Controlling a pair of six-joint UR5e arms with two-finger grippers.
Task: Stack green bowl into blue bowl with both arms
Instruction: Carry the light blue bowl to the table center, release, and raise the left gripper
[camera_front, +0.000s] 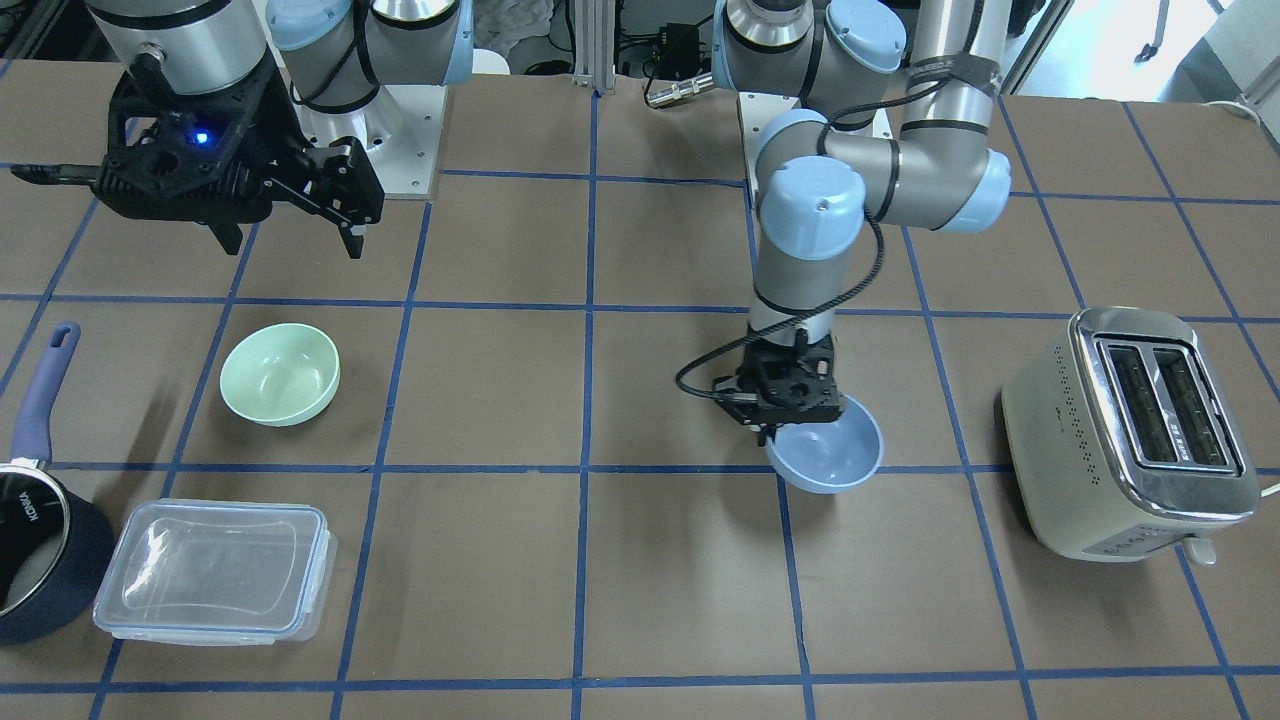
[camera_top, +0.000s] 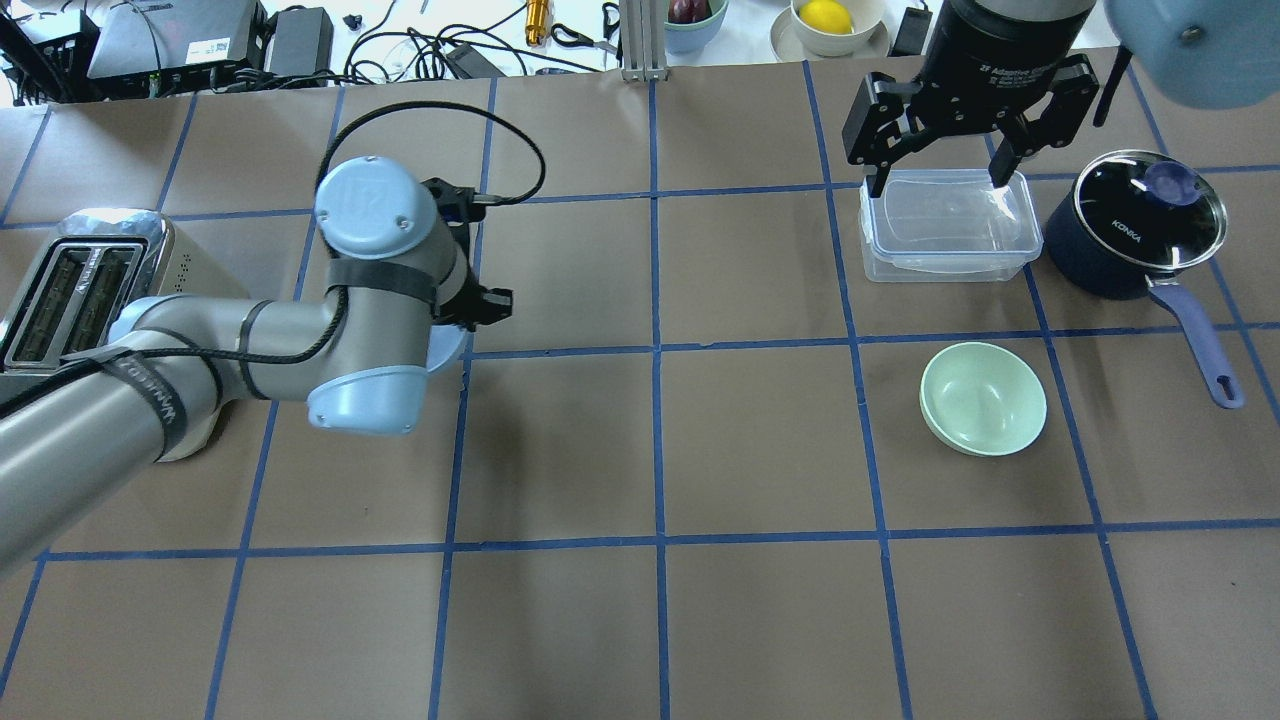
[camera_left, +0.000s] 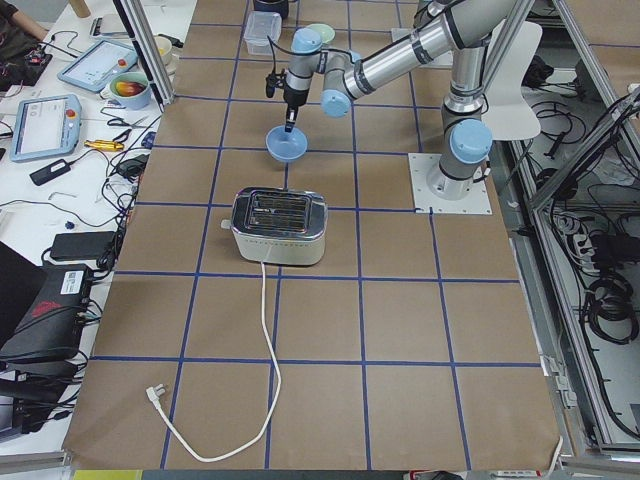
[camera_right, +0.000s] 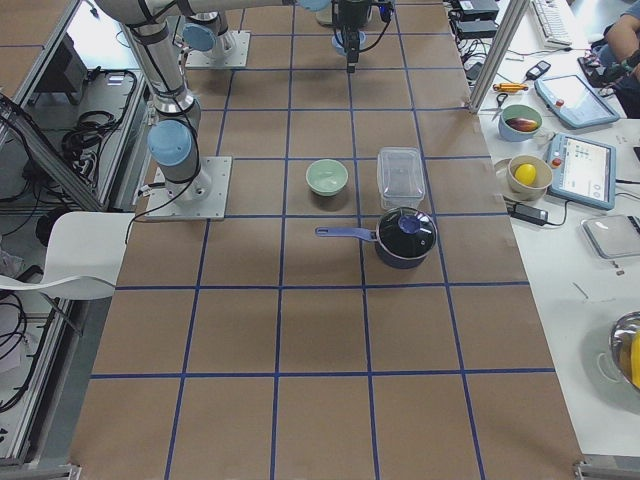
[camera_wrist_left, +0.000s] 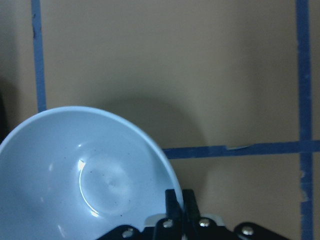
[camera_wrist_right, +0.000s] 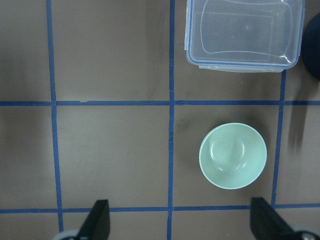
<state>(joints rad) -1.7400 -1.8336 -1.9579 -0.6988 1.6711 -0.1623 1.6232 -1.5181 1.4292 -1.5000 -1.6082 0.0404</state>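
Over the brown counter (camera_front: 500, 580), the left pincer (camera_front: 769, 433) is clamping the rim of the small light-blue plastic bowl (camera_front: 835, 455), probably to reposition it. The pale mint-green round bowl (camera_front: 280, 373) is sitting well apart, with the right pincer (camera_front: 290, 238) hanging nearby, its 2 fingers spread.

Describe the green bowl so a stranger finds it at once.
Find the navy saucepan and clear plastic box on the robot's right side of the table. The green bowl stands alone in the square next to the box. Among them, only it is pale mint.
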